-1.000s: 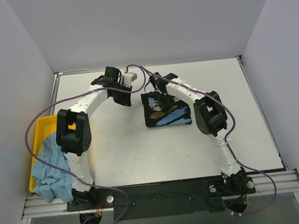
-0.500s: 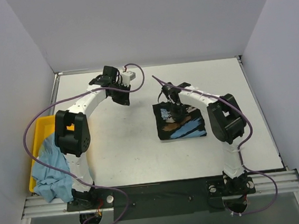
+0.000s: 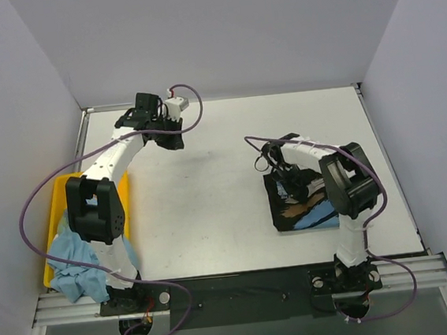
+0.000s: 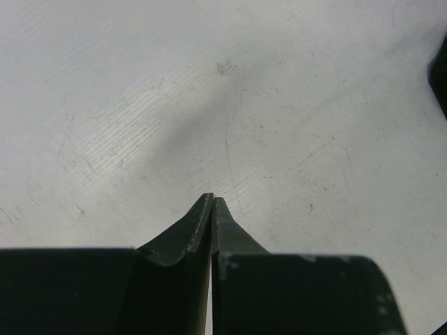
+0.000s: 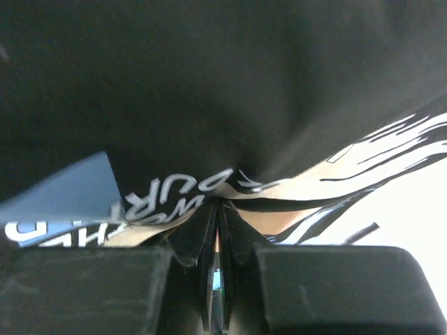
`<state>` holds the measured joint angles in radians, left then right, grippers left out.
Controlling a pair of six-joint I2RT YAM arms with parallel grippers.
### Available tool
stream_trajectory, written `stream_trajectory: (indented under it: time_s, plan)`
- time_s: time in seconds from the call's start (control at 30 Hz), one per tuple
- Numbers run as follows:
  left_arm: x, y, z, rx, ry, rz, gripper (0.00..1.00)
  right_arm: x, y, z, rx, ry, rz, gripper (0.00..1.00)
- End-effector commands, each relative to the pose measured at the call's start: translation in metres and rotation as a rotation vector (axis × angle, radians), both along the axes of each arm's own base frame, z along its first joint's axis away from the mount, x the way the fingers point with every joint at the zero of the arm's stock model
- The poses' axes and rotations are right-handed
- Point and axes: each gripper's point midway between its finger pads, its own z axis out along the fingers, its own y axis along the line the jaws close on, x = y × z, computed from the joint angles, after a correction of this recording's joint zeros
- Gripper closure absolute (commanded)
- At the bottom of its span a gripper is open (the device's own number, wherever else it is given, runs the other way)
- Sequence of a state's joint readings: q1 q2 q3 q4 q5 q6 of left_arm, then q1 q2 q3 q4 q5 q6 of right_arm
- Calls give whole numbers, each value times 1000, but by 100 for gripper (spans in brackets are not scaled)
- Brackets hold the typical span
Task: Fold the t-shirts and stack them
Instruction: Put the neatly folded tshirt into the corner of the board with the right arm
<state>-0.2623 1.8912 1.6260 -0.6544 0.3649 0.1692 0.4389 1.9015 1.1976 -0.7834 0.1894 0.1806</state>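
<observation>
- The black tee (image 3: 291, 215) lies folded into a small, roughly square packet on the right side of the tabletop (image 3: 212, 208), towards the near edge. Its right side is hidden under the right arm's elbow.
- Its print (image 3: 311, 216) faces up, with blue and tan streaks on the black cloth.
- The right pincer (image 3: 291, 178) is down on the middle of that packet, with its jaws drawn together on a pinch of the cloth.
- In the right wrist view the right pincer (image 5: 218, 209) has its fingers meeting with a fold of the black tee (image 5: 209, 84) between them, and the cloth puckers at the tips. The print (image 5: 174, 192) shows white lettering, a blue patch to the left and tan and white stripes to the right.
- The left pincer (image 3: 169, 139) is over the far left part of the tabletop, well apart from both tees. Its jaws are closed and it holds nothing.
- In the left wrist view the left pincer (image 4: 211, 204) has its tips touching over bare, scuffed tabletop (image 4: 209, 84), with a soft shadow ahead of them.
- The blue tee (image 3: 78, 264) sits crumpled in the yellow tray (image 3: 56, 201) at the left near corner. It spills over the tray's near end, and the left arm partly hides it.
- The two tees are well apart, on opposite sides of the tabletop.
</observation>
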Motion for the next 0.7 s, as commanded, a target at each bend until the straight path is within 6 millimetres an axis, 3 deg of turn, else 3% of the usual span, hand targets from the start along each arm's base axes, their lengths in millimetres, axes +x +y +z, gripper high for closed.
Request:
stream_trajectory:
  time_s: [0.0, 0.07, 0.27, 0.4, 0.67]
  plan:
    - [9, 8, 51, -74, -138, 2, 89, -14, -47, 14, -237, 197, 148, 100]
    - [11, 17, 60, -90, -157, 20, 88, -20, -58, 14, -282, 230, 173, 100]
    - [23, 51, 75, -148, -181, 103, 88, -34, -91, 15, -281, 250, 25, 100]
    - [26, 57, 77, -164, -180, 112, 88, -46, -125, 19, -274, 234, -118, 100]
    - [33, 64, 88, -188, -199, 128, 88, -68, -157, 23, -255, 204, -223, 100]
